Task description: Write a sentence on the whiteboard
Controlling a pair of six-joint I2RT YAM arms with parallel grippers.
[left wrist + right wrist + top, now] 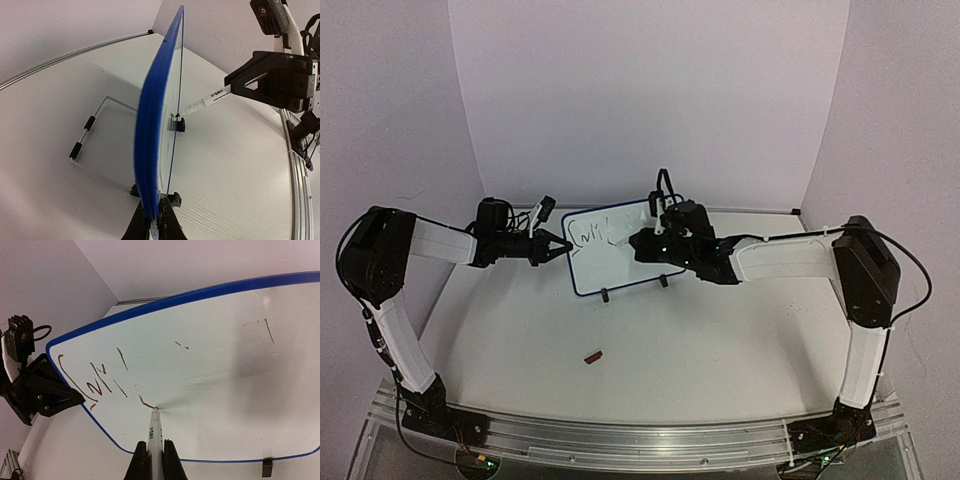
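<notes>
**A hard push could shift the board**

The right gripper (155,446), fingers clamped on the marker (154,426), sets its tip against the whiteboard (220,370), which stands on the table (670,340). Too much pressure may smear the writing (100,382) or tilt the board if the left gripper (155,220), pinching its left edge, slips.
</notes>
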